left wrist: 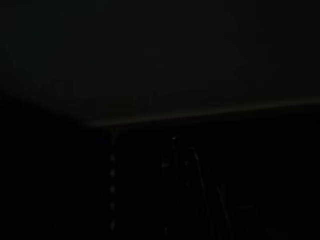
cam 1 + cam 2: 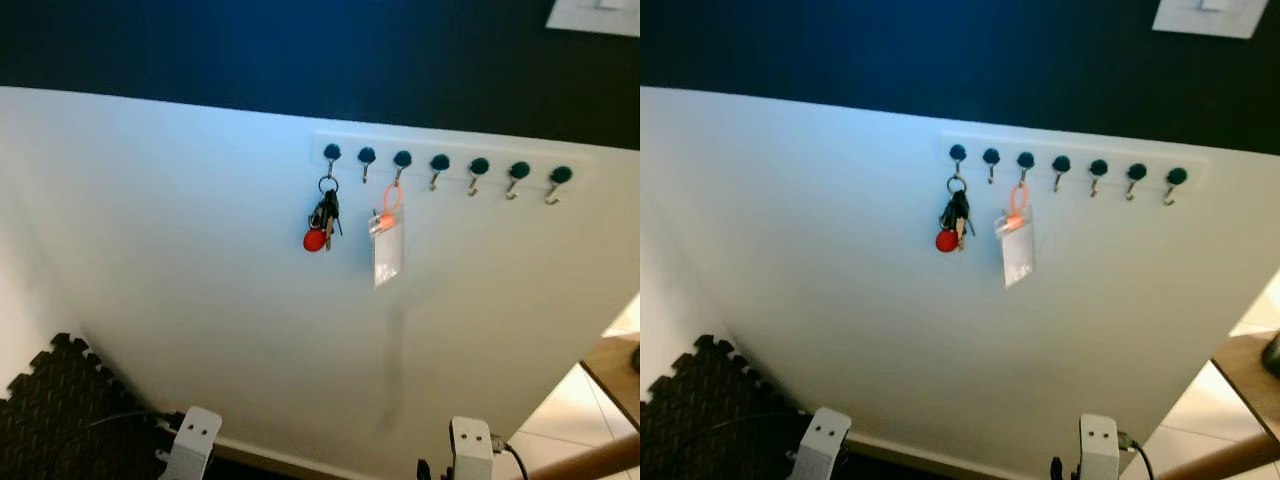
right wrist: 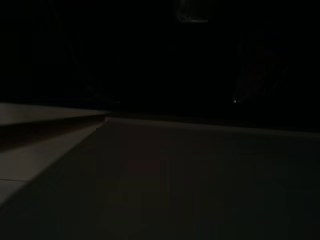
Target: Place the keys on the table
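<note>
The keys (image 2: 323,222), a dark bunch on a ring with a red fob, hang from the leftmost hook of a white hook rack (image 2: 455,163) on a white wall panel. The corner of a wooden table (image 2: 612,372) shows at the right edge, well below and right of the keys. My left arm (image 2: 190,442) and right arm (image 2: 471,447) hang idle at the bottom of the eye views, far below the keys. Both wrist views are very dark, with pale floor (image 3: 150,170) faintly visible.
A clear badge holder (image 2: 386,250) on an orange loop hangs two hooks right of the keys; the other hooks are bare. A dark foam mat (image 2: 55,400) lies on the floor at lower left. A dark object (image 2: 634,357) stands on the table corner.
</note>
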You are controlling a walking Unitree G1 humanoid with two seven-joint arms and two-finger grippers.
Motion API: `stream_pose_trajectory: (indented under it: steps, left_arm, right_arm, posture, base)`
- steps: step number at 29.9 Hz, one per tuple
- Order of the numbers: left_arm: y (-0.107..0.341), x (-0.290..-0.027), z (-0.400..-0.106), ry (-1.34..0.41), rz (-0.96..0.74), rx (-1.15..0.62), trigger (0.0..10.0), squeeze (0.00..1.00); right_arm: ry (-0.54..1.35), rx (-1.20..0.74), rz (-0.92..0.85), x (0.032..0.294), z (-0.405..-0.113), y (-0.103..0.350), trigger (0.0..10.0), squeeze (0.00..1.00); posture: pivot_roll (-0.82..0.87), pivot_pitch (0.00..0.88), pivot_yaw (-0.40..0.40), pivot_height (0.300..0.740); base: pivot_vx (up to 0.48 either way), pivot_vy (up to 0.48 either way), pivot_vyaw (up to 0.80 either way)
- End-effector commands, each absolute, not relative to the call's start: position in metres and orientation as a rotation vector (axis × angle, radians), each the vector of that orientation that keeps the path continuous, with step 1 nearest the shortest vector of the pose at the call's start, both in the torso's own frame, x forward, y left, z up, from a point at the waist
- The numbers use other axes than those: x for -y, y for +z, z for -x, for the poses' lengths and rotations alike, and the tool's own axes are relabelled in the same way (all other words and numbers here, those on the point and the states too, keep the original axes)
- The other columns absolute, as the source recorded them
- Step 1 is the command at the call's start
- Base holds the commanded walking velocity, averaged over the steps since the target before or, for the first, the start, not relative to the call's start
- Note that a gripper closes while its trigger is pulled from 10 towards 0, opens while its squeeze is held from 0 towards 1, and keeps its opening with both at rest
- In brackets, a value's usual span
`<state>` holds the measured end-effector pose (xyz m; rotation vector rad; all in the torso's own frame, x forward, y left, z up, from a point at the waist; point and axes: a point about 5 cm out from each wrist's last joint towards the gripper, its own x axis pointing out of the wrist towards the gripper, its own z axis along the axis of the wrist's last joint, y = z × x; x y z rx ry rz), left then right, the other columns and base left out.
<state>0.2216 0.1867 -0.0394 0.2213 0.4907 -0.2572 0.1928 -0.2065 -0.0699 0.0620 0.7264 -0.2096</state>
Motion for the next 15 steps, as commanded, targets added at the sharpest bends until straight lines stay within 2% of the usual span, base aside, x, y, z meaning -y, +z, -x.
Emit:
stream_pose_trajectory:
  steps: [1, 15]
  left_arm:
    - [-0.0486, -0.191, -0.2085, -0.252, -0.226, -0.545, 10.0, 0.0]
    - [-0.047, -0.1918, -0.2098, -0.259, -0.225, -0.537, 10.0, 0.0]
  right_arm:
    - [-0.203, -0.699, -0.065, 0.2047, -0.2018, -0.0651, 10.0, 0.0]
    - [-0.202, -0.699, -0.068, 0.204, -0.2021, -0.0652, 10.0, 0.0]
  posture:
    - [0.11, 0.029, -0.03, 0.74]
    - [0.12, 0.028, -0.029, 0.74]
  base:
    - [0.0, 0.0, 0.0]
    - [0.0, 0.0, 0.0]
